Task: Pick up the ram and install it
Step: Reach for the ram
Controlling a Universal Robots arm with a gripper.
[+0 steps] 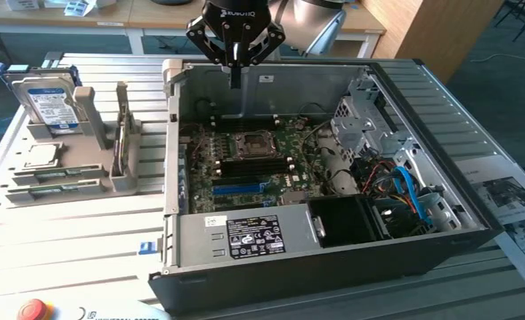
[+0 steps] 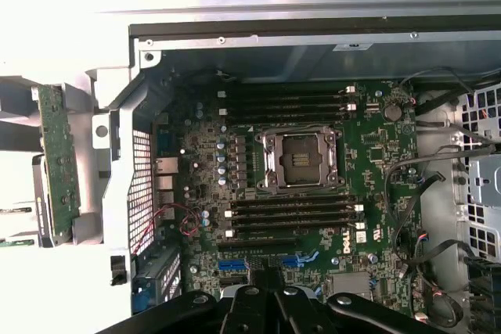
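Tool [image 1: 235,81] pinched shut, empty, above the open computer case [image 1: 333,270].
Motherboard [image 1: 289,143] lies inside; exterior view: ram [image 2: 59,162] stands in a gray holder [image 1: 124,179] at the case's nine o'clock.

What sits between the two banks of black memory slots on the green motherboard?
The square silver-framed CPU socket on the green motherboard, flanked by the black memory slots. The wrist view shows it plainly.
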